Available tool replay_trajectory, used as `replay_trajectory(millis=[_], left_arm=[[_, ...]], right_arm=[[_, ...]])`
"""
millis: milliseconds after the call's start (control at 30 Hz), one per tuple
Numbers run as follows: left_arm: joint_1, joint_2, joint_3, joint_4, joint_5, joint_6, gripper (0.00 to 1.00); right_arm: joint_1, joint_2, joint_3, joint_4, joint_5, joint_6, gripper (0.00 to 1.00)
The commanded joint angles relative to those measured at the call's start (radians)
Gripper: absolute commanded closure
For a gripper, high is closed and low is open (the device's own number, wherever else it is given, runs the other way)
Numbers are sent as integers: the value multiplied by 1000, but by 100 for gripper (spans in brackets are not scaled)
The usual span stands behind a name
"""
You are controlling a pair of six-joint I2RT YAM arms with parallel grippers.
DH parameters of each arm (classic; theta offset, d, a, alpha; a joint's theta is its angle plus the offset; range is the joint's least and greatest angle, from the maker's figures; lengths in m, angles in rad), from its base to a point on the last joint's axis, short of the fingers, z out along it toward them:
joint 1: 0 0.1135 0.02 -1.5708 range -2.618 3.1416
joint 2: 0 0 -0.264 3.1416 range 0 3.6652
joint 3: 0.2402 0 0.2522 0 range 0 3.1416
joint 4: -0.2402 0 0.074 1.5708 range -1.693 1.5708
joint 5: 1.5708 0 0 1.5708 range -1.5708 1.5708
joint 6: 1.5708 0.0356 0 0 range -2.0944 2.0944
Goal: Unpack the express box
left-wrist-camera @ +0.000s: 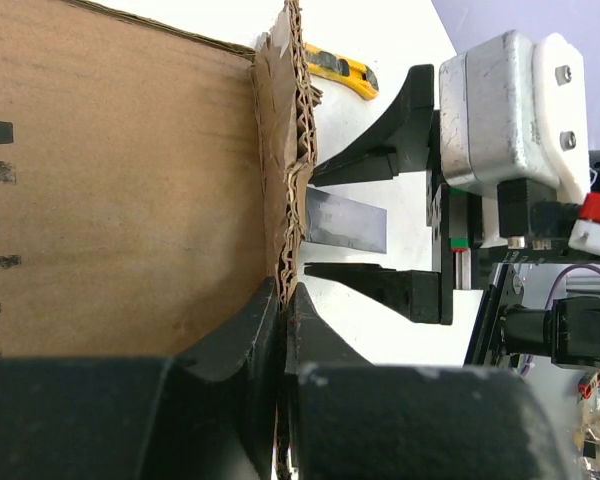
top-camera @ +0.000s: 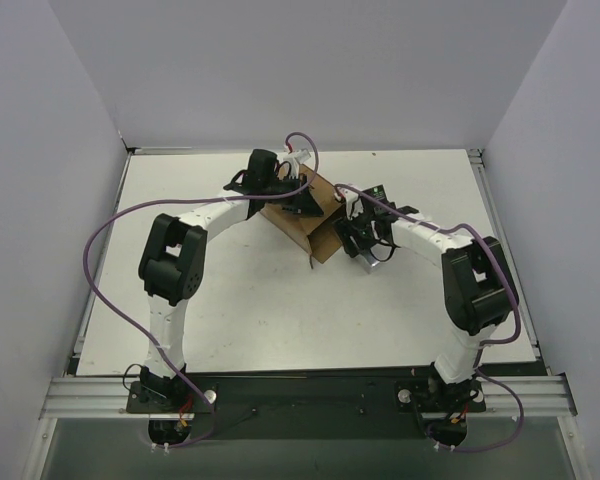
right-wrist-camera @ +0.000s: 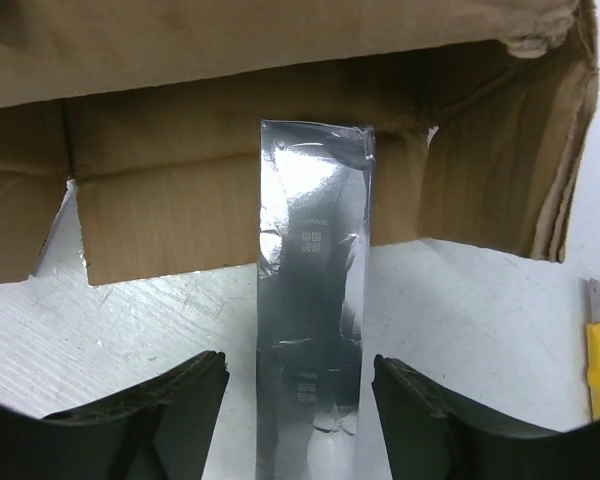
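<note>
Pressed together at the bottom of the left wrist view, the black fingers of the left gripper (left-wrist-camera: pixel 282 300) pinch the ragged corrugated edge of the express box (left-wrist-camera: pixel 130 200), with only that thickness of cardboard between them. Largest of all is the white table (top-camera: pixel 230 300). In the top view the box sits toward 12 o'clock from the table's middle. It is tipped on its side, its mouth faces about 4 o'clock, and its brown flaps are splayed open. Black print runs down the plain wall that fills the left of the left wrist view. The right wrist camera looks straight into the carton. A silver foil-wrapped oblong packet (right-wrist-camera: pixel 312 300) has its far end in the mouth over the lower flap, and the rest runs out toward 6 o'clock onto the table. The right gripper (right-wrist-camera: pixel 298 370) is at 4 o'clock of the box with its jaws spread wide, one finger on each side of the packet's near part. A strip of table shows on each side, so it grips nothing. Smallest is the yellow-and-black utility knife (left-wrist-camera: pixel 342 72), which lies flat on the table. It is at 1 o'clock of the pinched edge in the left wrist view. In the right wrist view it is at 4 o'clock of the packet, apart from it and cut by the frame edge.
</note>
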Motion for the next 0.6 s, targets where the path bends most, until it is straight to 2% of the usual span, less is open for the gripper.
replay_trajectory(millis=[0, 33, 100, 200, 233, 333, 467, 567], left_arm=[[4, -16, 16, -4, 43, 1, 100], [5, -15, 19, 3, 49, -3, 100], [12, -9, 31, 9, 69, -19, 100], [18, -4, 39, 42, 79, -46, 100], [16, -1, 42, 48, 78, -51, 100], [16, 7, 57, 48, 81, -62, 100], [33, -10, 60, 48, 107, -69, 100], [59, -33, 52, 108, 136, -124, 100]], right_arm=[[18, 12, 42, -36, 35, -35, 42], [21, 13, 43, -52, 33, -41, 48], [23, 19, 45, -70, 19, -55, 53], [8, 22, 5, -85, 12, -80, 66], [-1, 19, -12, -76, 19, -69, 75], [-31, -40, -67, -72, 35, -16, 83], [-77, -230, -52, -150, -4, 78, 85], [-123, -342, -47, -219, 30, 113, 85]])
